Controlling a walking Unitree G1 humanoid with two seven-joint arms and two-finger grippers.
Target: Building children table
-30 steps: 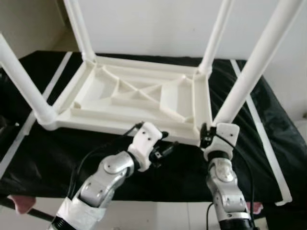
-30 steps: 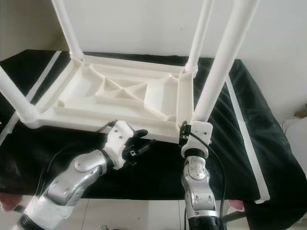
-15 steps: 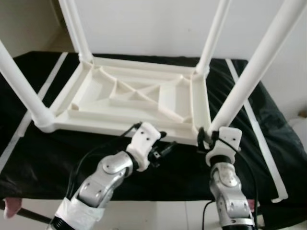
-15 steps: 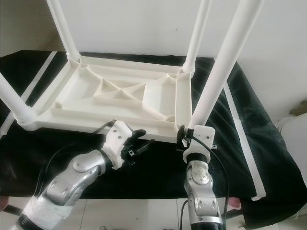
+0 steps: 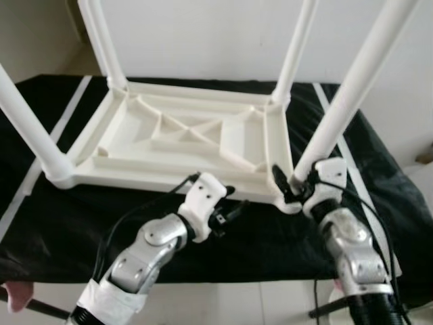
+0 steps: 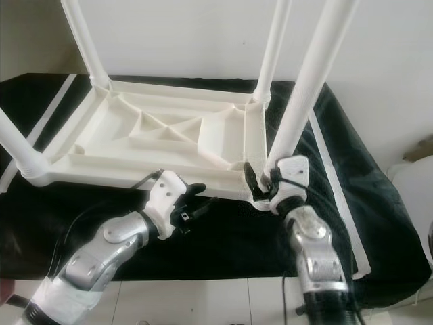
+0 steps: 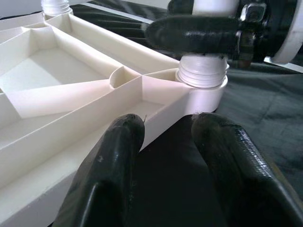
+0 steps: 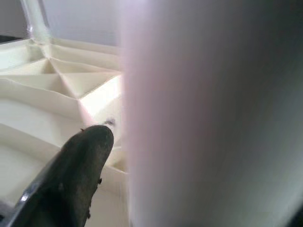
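Upturned white table (image 5: 183, 139) lay on black cloth (image 5: 61, 223), right gripper (image 5: 292, 191) open round the near-right leg (image 5: 338, 115) at its socket, left gripper (image 5: 226, 213) slightly parted, empty, beside the near rim.

Head stereo downward (wrists close, blurry).

Upturned cream-white plastic table top (image 5: 183, 139) with four plain white tubular legs (image 5: 338, 108) on a black cloth (image 5: 61, 217) striped white at frame left and right; silver arms carry glossy black fingers (image 7: 113, 156).
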